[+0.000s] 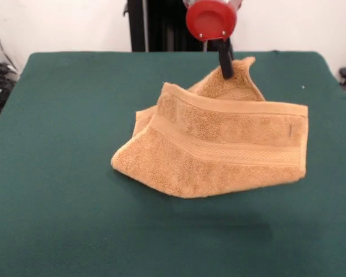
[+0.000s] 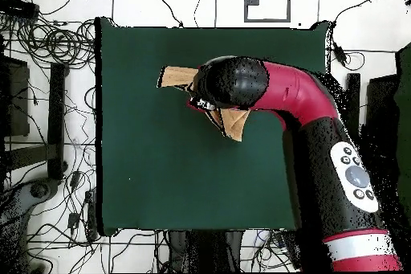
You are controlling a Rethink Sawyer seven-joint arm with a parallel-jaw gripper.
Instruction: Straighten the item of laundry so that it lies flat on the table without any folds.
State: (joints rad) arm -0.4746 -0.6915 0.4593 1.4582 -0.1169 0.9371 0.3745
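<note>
One corner up | my gripper (image 1: pixel 226 68) pinches the towel (image 1: pixel 219 150) at its far corner, rest hangs folded mid-table (image 1: pixel 57 173) | step: lifting | next: pull away, lay flat

Bare table (image 1: pixel 63 173) all round the bunched towel (image 1: pixel 219 150); only the arm (image 2: pixel 321 126) above it blocks approach overhead.

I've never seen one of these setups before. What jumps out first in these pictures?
In the front view, a tan-orange towel hangs lifted by one corner, pinched at the top by the robot's dark gripper, its lower folds in the air over the green table. From overhead, the bulky red and black arm reaches in over the table and hides most of the towel.
</note>
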